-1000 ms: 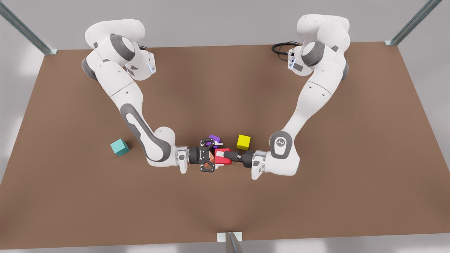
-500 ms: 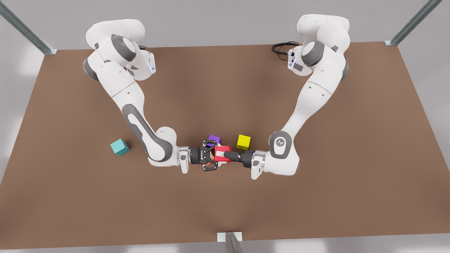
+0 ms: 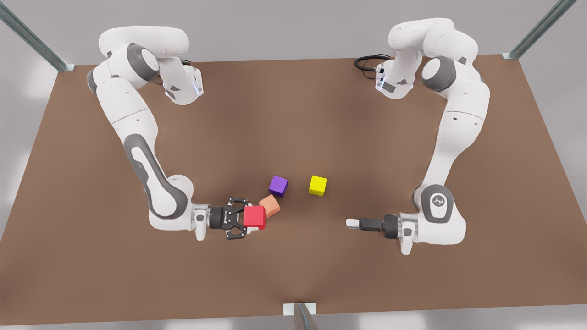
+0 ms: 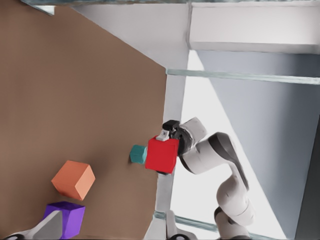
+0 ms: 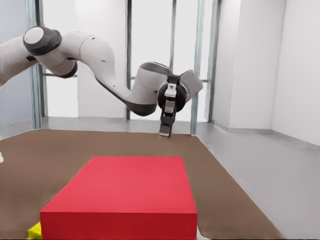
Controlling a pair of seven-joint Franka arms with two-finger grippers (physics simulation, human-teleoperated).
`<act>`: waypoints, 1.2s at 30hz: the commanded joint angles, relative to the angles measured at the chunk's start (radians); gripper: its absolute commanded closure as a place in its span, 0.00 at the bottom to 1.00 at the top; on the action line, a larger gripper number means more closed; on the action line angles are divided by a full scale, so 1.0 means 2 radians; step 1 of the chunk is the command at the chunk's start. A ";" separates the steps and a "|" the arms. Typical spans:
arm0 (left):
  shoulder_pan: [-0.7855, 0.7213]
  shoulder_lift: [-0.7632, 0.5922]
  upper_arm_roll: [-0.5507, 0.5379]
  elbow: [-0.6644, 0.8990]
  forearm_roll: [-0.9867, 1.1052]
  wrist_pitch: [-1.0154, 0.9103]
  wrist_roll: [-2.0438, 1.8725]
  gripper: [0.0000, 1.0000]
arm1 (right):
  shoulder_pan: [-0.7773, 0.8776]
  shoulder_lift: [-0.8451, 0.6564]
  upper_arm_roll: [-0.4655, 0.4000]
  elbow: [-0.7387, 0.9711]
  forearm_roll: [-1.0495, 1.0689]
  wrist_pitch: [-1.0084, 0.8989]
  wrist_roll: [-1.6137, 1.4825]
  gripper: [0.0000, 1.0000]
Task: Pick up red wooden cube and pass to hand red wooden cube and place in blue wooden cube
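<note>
The only marking you have is a round emblem (image 3: 438,200) on the left arm's joint, and it is too small to read; the cubes are plain.

You are looking at five cubes, one of each colour, and two arms. The red wooden cube (image 3: 254,217) is clamped in the hand (image 3: 245,219), the black claw on the right arm at the front view's left. It is held off the table (image 3: 321,114), and up close in the right wrist view it is the big red block (image 5: 125,195).

The salmon-orange cube (image 3: 270,205) lies just beside the red one in the front view, the purple cube (image 3: 278,185) near it, and the yellow cube (image 3: 317,185) a little farther towards the front view's right. The blue wooden cube (image 4: 138,154) sits on the table beyond the hand in the left wrist view.

The left gripper (image 3: 351,222), the slim one, hangs well apart from the red cube. Whether it is apart or together you cannot tell.
</note>
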 commanded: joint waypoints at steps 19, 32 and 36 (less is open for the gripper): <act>-0.174 -0.404 0.231 -0.227 0.459 -0.168 -0.122 0.00 | -0.106 -0.251 -0.073 -0.294 -0.793 0.161 0.812 0.57; -0.174 -0.398 0.231 -0.228 0.461 -0.182 -0.122 0.00 | -0.117 -0.278 -0.073 -0.387 -0.793 0.190 0.814 0.57; -0.173 -0.398 0.231 -0.227 0.463 -0.183 -0.121 0.00 | -0.121 -0.276 -0.073 -0.399 -0.793 0.190 0.814 0.57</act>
